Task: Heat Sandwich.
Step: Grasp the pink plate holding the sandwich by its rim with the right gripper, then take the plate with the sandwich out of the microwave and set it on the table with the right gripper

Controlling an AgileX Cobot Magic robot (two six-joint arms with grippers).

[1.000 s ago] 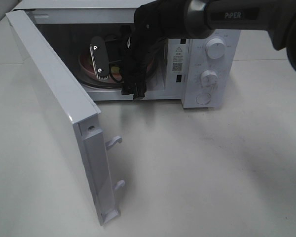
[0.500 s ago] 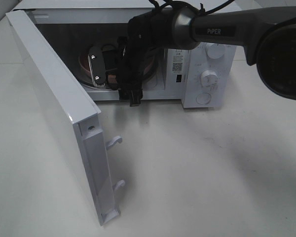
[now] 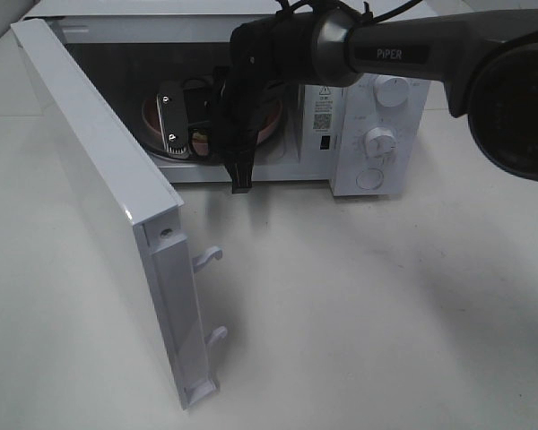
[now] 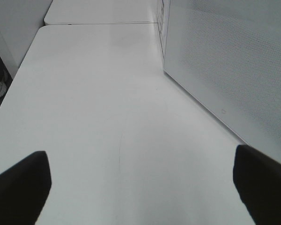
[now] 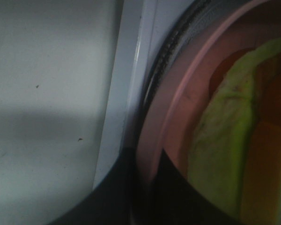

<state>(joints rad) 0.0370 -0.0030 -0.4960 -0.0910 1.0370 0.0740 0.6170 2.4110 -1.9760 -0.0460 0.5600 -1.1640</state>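
High camera: the right arm extends into an open white microwave point(image 3: 377, 170) standing on the counter point(image 3: 359, 305), with the door point(image 3: 99, 170) open just beside and in front of the claw. The right claw point(image 3: 175, 141) sits at the front rim of a pink plate point(image 3: 271, 121) inside the cavity, and the arm hides most of what the plate carries. Left wrist camera: the left claw point(image 4: 140, 157) hangs over the counter with its fingers spread wide, and the door's dotted outer face stands off to one side of it, apart from both fingers. Right wrist camera: the right claw's dark fingers point(image 5: 117, 197) sit close together on either side of the plate's pink rim, pinching it. The dark edge of the glass turntable point(image 5: 166, 65) runs just outside that rim. The sandwich point(image 5: 222, 140) lies on the plate just beyond the fingers, inside the microwave, showing green-yellow filling and an orange layer; the view is too close and blurred to make out its bread.
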